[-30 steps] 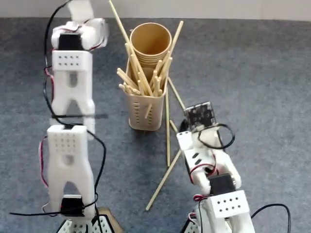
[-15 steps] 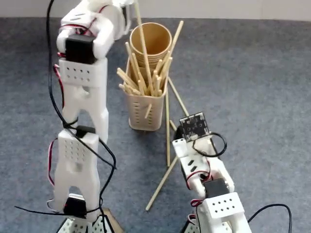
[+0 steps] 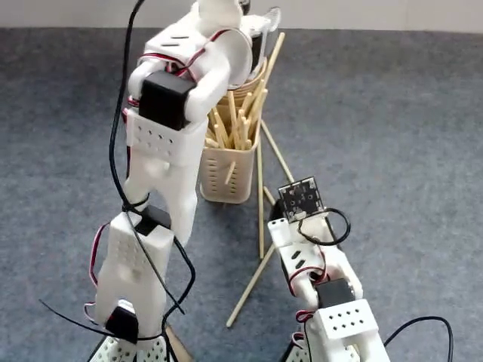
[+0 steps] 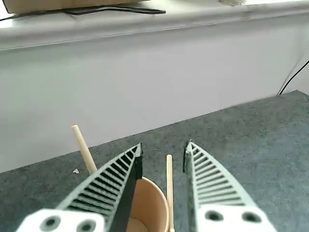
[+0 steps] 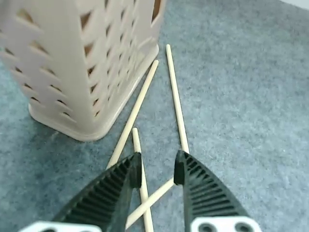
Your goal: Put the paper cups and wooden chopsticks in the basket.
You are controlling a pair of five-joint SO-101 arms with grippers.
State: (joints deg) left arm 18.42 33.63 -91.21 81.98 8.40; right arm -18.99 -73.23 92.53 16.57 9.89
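A beige slotted basket (image 3: 225, 177) stands mid-table, holding a paper cup (image 4: 150, 208) and several wooden chopsticks (image 3: 240, 124). My left arm (image 3: 189, 83) stretches over the basket's top. Its left gripper (image 4: 163, 147) hangs open just above the cup, with one upright chopstick (image 4: 169, 188) between the fingers, untouched. Four loose chopsticks lie on the carpet to the right of the basket (image 5: 87, 63): one (image 3: 260, 204), a second (image 3: 253, 283), a third and a fourth. My right gripper (image 5: 157, 157) hovers open low over two crossing chopsticks (image 5: 142, 186), close to the basket's base.
Grey carpet (image 3: 407, 136) covers the table, with free room to the right and far left. A pale wall (image 4: 145, 72) rises behind the basket. The right arm's wrist board (image 3: 302, 198) sits over the loose chopsticks.
The left arm swung from the far left to over the basket, tilting a long chopstick more upright in the basket. The right arm lowered slightly.
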